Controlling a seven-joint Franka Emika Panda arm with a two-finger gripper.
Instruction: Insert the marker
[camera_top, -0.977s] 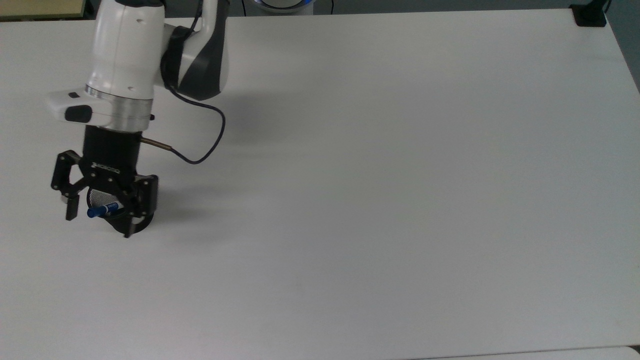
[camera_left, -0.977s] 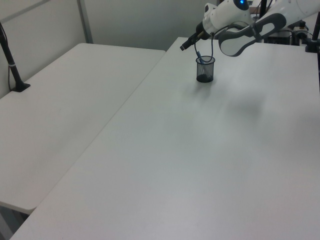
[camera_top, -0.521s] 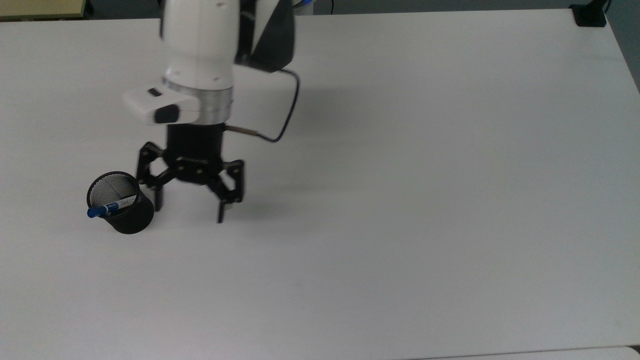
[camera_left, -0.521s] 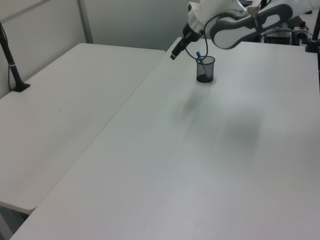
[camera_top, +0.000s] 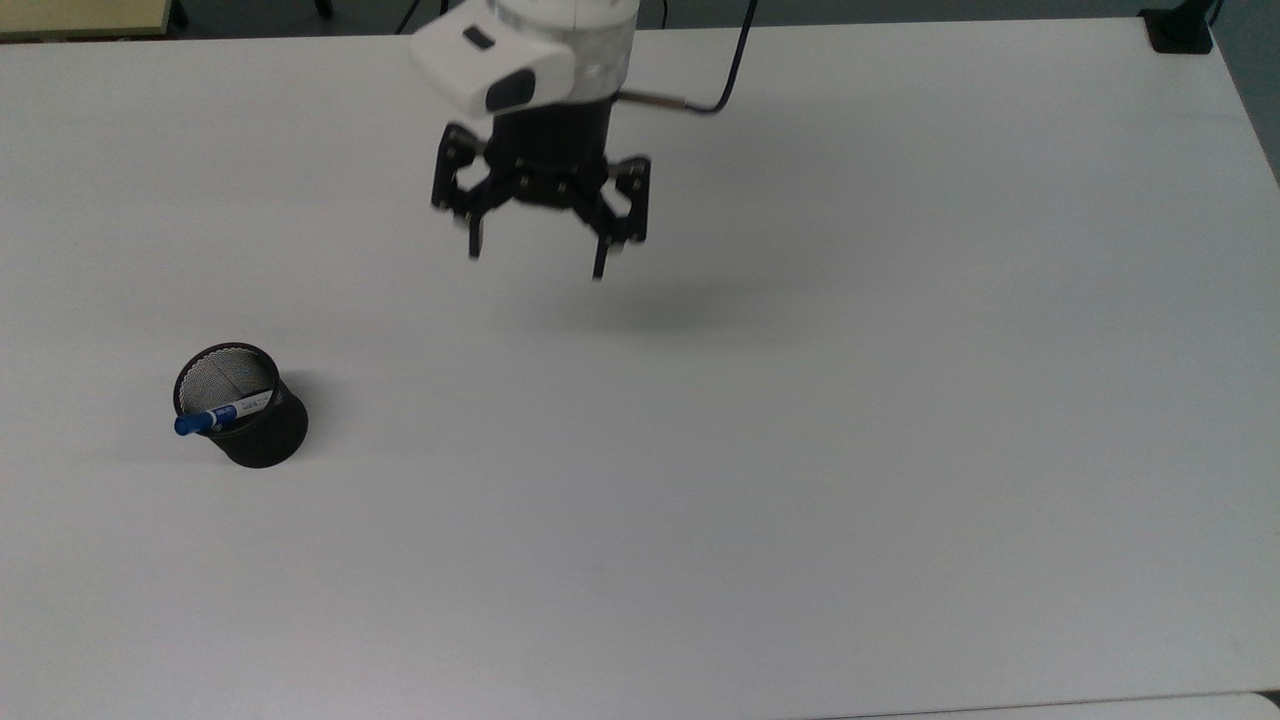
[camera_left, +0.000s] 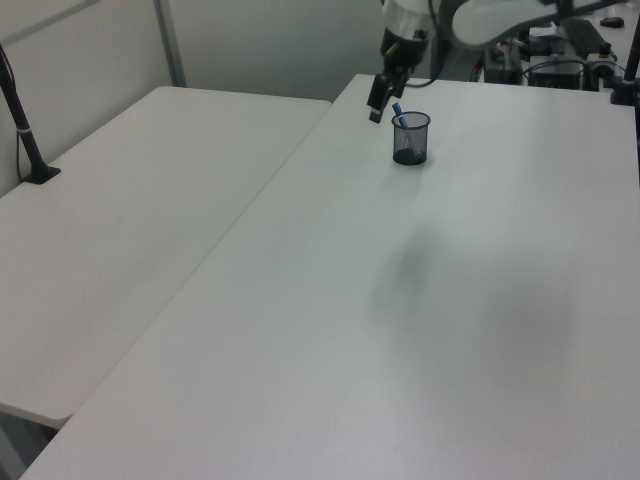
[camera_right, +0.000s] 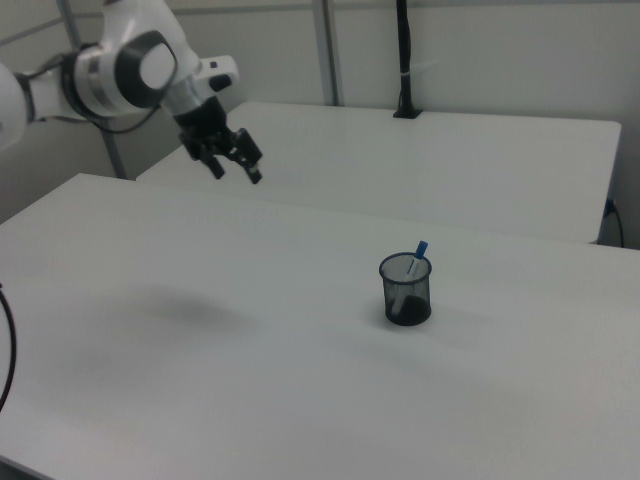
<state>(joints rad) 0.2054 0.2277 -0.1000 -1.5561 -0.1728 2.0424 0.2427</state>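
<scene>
So the marker (camera_top: 212, 417) is sitting inside the black mesh cup (camera_top: 262, 438), leaning on the rim with its blue end poking out over the edge. The gripper (camera_top: 536, 259) hangs in the air above the white table (camera_top: 800, 450), well away from the cup, fingers spread wide with nothing between them.

The arm (camera_right: 120, 70) has glossy white shells with dark grey joint covers. A white wrist block (camera_top: 500, 60) carries dark oval buttons above a silver ring. The gripper (camera_top: 536, 258) is black, with linkage fingers and small screws. A thin dark cable (camera_top: 722, 70) loops beside the wrist block.
</scene>
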